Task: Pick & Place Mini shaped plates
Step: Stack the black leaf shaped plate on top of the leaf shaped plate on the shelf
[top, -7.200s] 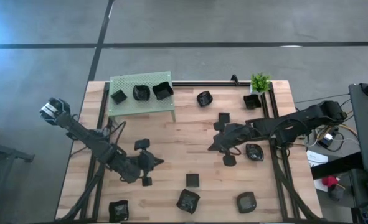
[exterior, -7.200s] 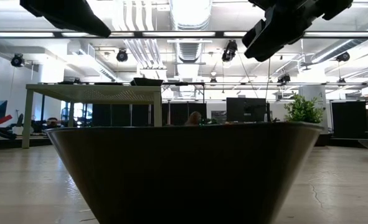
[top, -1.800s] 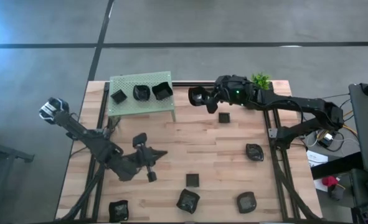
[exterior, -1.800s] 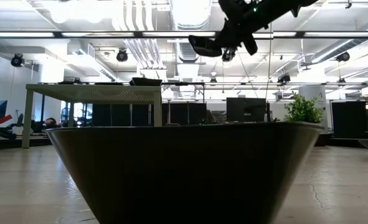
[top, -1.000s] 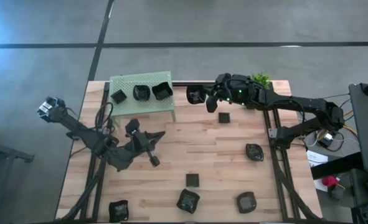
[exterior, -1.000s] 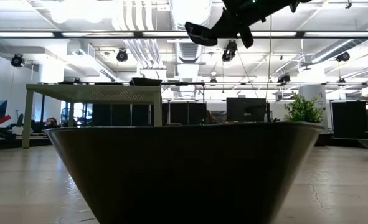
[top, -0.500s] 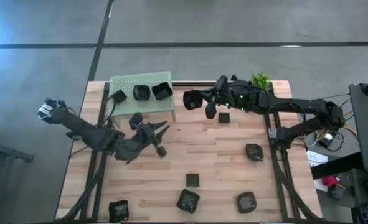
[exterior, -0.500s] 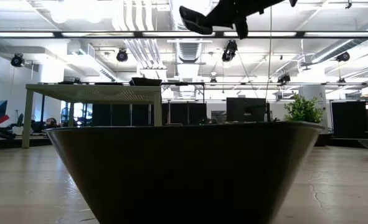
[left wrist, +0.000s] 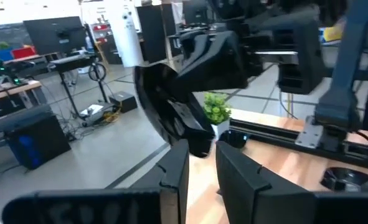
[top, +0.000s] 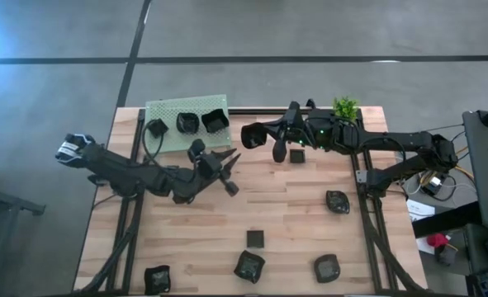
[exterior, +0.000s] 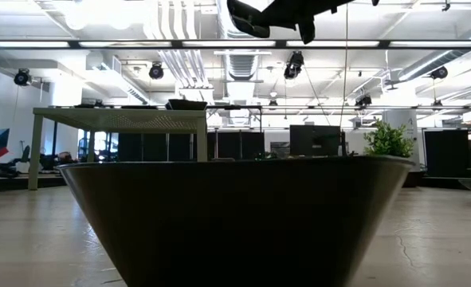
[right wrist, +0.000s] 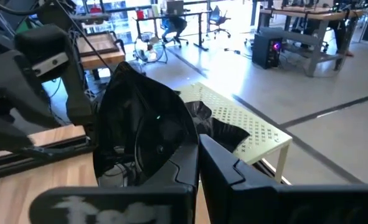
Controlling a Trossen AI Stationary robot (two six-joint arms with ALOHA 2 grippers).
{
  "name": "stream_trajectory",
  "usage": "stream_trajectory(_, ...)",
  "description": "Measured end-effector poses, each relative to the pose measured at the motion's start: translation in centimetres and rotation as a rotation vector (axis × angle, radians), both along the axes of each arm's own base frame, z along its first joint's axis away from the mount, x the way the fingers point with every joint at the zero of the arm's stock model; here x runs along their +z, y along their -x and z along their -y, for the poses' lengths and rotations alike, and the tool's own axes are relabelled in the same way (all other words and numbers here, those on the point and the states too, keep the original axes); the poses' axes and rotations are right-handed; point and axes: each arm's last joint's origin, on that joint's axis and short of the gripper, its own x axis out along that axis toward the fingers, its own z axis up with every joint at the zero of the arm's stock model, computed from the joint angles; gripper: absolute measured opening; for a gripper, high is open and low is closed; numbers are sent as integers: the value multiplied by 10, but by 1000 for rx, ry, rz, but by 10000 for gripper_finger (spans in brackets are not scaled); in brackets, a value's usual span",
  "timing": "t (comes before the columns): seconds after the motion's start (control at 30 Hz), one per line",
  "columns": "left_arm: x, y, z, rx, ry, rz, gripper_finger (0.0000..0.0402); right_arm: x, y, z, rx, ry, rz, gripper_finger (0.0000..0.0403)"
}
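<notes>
Three small black dishes (top: pixel 249 266) lie along the near edge of the bench (top: pixel 268 206), with a tiny square one just behind them. At mid-bench, the left end effector (top: pixel 224 167) hangs with its fingers parted and nothing between them, pointed toward the right arm. Beyond it, the right end effector (top: pixel 270 142) is clamped on the rim of a round mini plate (top: pixel 253 136), held in the air just off the corner of the green perforated platform (top: pixel 186 124). Three plates already sit on that platform, at the far left of the bench; a potted plant (top: pixel 343 110) stands at the far right. The right arm's carry looks nearly complete. The next move appears to call for the left end effector to move in and close on the plate, and the right one then to let go.
</notes>
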Motion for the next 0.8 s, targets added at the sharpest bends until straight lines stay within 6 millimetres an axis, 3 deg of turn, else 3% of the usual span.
stream_trajectory(0.8,3,-9,-39,63,40,71,76,-1,0,0,4,24,-10,8)
